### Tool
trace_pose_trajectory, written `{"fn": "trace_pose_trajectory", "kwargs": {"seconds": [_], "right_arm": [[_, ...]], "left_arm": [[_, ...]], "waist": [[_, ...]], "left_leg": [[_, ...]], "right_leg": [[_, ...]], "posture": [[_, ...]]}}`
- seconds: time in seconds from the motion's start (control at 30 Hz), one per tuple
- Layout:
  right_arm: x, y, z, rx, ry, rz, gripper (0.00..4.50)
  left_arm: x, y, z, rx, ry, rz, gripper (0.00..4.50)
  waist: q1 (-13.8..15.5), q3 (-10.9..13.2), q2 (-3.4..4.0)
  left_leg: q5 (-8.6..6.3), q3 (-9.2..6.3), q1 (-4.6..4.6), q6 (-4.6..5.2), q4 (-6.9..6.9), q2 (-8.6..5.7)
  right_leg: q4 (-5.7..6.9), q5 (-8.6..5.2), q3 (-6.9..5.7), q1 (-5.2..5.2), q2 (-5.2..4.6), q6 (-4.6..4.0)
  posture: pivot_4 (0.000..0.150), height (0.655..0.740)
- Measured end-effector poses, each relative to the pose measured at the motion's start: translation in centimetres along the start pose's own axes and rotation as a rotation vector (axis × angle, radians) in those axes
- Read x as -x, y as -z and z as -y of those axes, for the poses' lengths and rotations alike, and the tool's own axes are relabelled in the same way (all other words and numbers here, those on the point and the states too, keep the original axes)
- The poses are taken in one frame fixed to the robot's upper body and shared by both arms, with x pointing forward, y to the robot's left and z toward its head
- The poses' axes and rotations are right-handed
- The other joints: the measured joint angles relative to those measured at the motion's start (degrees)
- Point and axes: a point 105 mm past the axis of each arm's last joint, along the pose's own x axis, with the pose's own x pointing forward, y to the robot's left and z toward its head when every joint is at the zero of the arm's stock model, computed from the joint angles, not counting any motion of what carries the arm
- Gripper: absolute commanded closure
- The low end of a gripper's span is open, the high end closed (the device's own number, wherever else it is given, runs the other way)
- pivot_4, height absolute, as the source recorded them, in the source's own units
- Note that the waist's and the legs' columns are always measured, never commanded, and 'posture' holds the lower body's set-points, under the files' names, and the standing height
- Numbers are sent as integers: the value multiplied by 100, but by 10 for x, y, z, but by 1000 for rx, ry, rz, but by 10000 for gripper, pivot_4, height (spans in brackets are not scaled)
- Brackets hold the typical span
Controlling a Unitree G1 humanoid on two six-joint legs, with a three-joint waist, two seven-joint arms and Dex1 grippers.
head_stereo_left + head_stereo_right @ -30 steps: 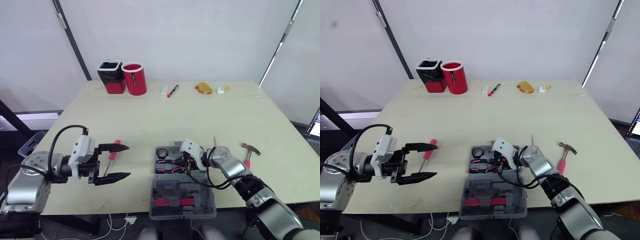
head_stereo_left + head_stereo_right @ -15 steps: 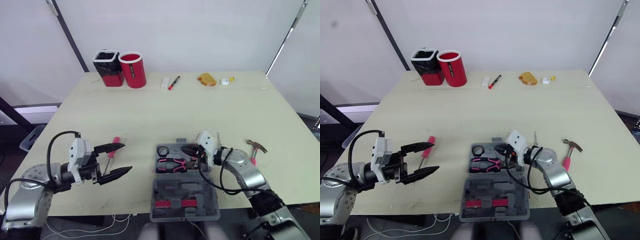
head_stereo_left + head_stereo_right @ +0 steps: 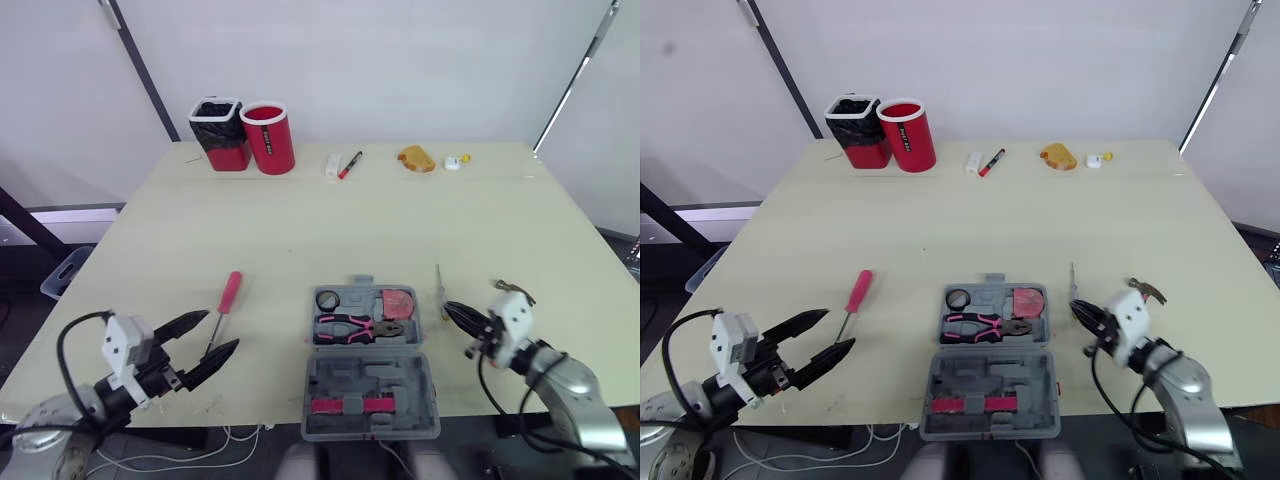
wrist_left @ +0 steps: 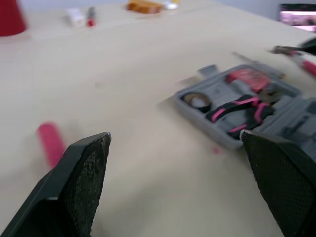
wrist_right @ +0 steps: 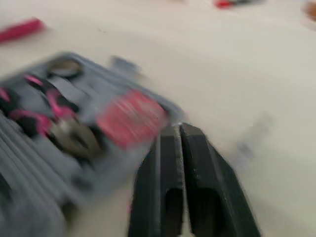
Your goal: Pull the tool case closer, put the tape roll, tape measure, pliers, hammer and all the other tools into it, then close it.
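Note:
The grey tool case (image 3: pixel 369 384) lies open near the table's front edge. Its tray holds the black tape roll (image 3: pixel 327 299), the red tape measure (image 3: pixel 398 301) and the pink-handled pliers (image 3: pixel 352 327). A red-handled screwdriver (image 3: pixel 229 295) lies on the table left of the case. A thin metal tool (image 3: pixel 438 290) lies just right of it. The hammer (image 3: pixel 512 291) shows its head beyond my right gripper (image 3: pixel 452 314), which is shut and empty, right of the case. My left gripper (image 3: pixel 212 334) is open, empty, at the front left, short of the screwdriver.
Along the table's far edge stand a black cup (image 3: pixel 221 133) and a red cup (image 3: pixel 267 137), then a white block (image 3: pixel 331 165), a red marker (image 3: pixel 347 165), an orange object (image 3: pixel 412 159) and a small white piece (image 3: pixel 455 161). Bare tabletop (image 3: pixel 320 235) lies between them and the case.
My right gripper has drawn back from the case to its right, and the red tape measure now lies in the tray. My left gripper has pulled back toward the front left edge.

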Motion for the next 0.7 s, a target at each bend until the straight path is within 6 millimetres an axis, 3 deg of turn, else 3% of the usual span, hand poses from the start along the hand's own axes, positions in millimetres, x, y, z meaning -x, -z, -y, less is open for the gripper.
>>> {"fn": "trace_pose_trajectory", "kwargs": {"seconds": [0.13, 0.2, 0.47, 0.7], "right_arm": [[33, 6, 7, -3, 112, -6, 8221], [45, 11, 8, -22, 162, -15, 625], [98, 34, 6, -114, 337, -58, 625], [125, 49, 4, -141, 357, -97, 625]], "left_arm": [[13, 14, -6, 25, -112, -16, 0], [17, 20, -8, 49, -167, -12, 0], [58, 43, -16, 77, -350, -77, 0], [68, 51, -11, 87, -351, -108, 0]], "waist": [[-13, 0, 0], [-12, 0, -5], [-19, 2, -7], [-12, 6, -3]], "left_leg": [[0, 3, 4, 0, 0, 1], [0, 3, 3, 0, 0, 3], [-2, 5, 2, -2, 0, 9], [-7, -6, 0, -10, -1, 19]], "right_leg": [[1, -10, 6, 0, 2, 16], [-1, -10, 6, 1, 1, 16], [-6, -17, 9, -2, -33, 22], [-11, -20, 21, -4, -41, 23]], "posture": [[1500, 7400], [1500, 7400], [1500, 7400], [1500, 7400]]}}
